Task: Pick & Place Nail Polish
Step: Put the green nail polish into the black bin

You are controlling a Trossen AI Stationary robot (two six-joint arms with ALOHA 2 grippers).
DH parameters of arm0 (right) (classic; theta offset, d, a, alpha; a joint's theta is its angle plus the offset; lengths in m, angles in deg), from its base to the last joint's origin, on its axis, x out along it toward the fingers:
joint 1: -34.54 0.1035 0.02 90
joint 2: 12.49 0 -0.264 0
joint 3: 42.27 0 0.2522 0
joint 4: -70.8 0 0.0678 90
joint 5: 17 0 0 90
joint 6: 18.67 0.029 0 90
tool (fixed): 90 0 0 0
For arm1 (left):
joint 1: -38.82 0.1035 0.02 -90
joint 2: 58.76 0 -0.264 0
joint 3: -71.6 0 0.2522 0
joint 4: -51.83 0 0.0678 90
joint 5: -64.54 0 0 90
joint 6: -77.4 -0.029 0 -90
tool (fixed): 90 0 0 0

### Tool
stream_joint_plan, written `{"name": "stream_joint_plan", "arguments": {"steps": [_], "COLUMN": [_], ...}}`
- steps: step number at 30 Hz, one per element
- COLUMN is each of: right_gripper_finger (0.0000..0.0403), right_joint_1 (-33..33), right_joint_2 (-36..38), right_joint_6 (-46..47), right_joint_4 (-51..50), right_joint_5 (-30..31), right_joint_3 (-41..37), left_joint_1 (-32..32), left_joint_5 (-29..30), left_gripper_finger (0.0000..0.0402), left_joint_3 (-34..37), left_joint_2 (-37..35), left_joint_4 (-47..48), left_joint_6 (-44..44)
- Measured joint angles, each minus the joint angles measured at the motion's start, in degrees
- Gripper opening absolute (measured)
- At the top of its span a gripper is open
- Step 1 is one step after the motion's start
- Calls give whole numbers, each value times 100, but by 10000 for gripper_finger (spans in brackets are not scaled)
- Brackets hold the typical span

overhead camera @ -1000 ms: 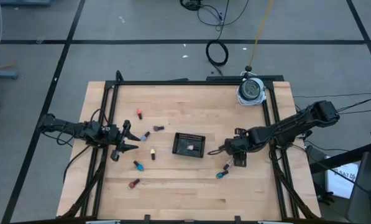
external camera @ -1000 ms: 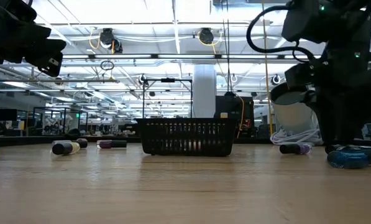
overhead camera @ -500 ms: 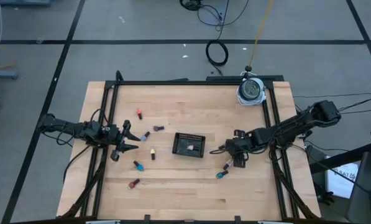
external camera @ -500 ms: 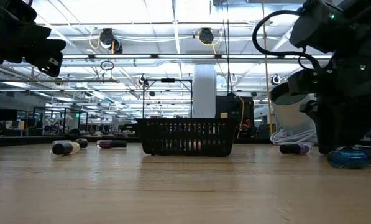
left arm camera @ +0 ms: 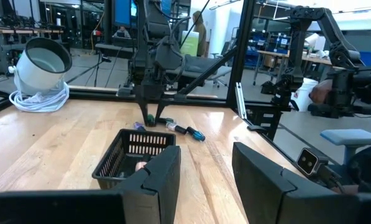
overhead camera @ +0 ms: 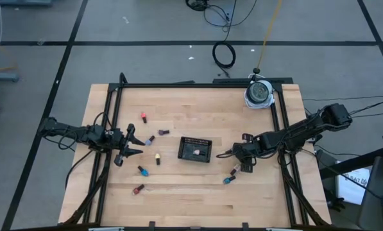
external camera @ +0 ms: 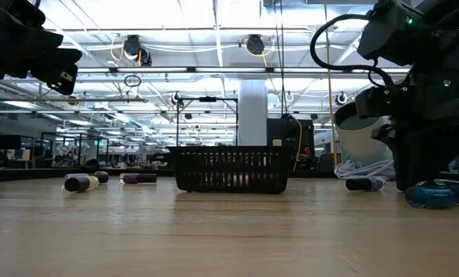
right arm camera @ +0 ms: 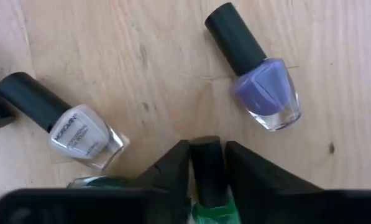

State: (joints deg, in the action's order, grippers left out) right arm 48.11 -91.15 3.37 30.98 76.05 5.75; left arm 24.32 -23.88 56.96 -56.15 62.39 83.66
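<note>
Now your right gripper [right arm camera: 207, 163] has drawn its fingers in since a second ago, pinching the dark cap of a green bottle [right arm camera: 211, 211] on the table [overhead camera: 191, 192], at about 3 o'clock from the mesh tray [overhead camera: 195, 149]. A purple bottle [right arm camera: 260, 78] and a pale bottle [right arm camera: 79, 132] lie just beside it. Your left gripper [overhead camera: 131, 144], unchanged, waits half-open and empty at 9 o'clock.
</note>
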Motion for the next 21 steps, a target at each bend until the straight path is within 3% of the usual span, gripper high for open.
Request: {"name": "stream_joint_plan", "arguments": {"steps": [3,12,21], "right_gripper_finger": [47,46,46], "right_joint_1": [-3,0,0], "right_joint_2": [-2,257,1382], "right_joint_6": [-16,-33,-73], "right_joint_4": [-15,-56,-71], "right_joint_5": [-8,146,949], "right_joint_3": [0,-8,-20], "left_joint_1": [0,0,0], "left_joint_5": [0,0,2], "left_gripper_finger": [145,145,145], "left_joint_3": [2,0,2], "left_joint_2": [0,-1,0], "left_joint_4": [0,1,1], "left_joint_6": [0,0,0]}}
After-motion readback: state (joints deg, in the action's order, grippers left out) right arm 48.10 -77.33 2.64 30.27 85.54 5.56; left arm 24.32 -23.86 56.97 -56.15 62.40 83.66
